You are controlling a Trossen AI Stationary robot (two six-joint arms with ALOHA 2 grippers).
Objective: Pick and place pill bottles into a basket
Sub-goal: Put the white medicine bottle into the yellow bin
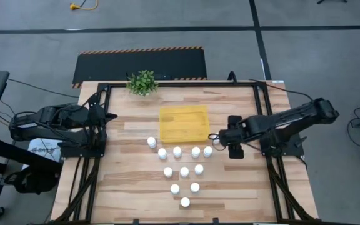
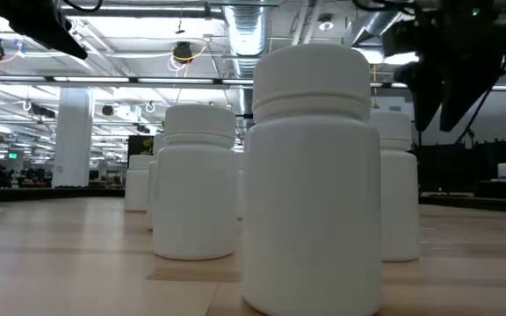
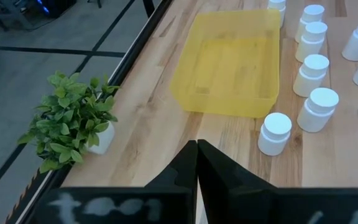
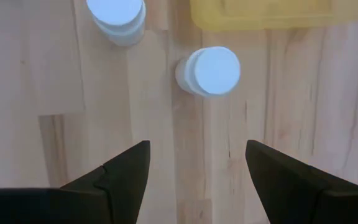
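Observation:
Several small white pill bottles [image 1: 184, 171] stand upright on their bases on the wooden table, in rows that narrow toward the near edge. The yellow basket [image 1: 184, 123] lies flat just beyond them. My right gripper [image 4: 197, 158] hangs open above the table and points steeply down. It is just right of the far row's rightmost bottle [image 4: 210, 70], near the basket's right near corner [image 4: 278, 15], and its fingers touch nothing. My left gripper [image 3: 196, 155] is shut and empty, held back over the table's left side.
A small green plant [image 1: 142, 82] stands at the far edge, left of the basket. Black frame rails [image 1: 264, 125] run along both table sides. In the low view a bottle [image 2: 314, 175] stands close to the lens and hides most of the others.

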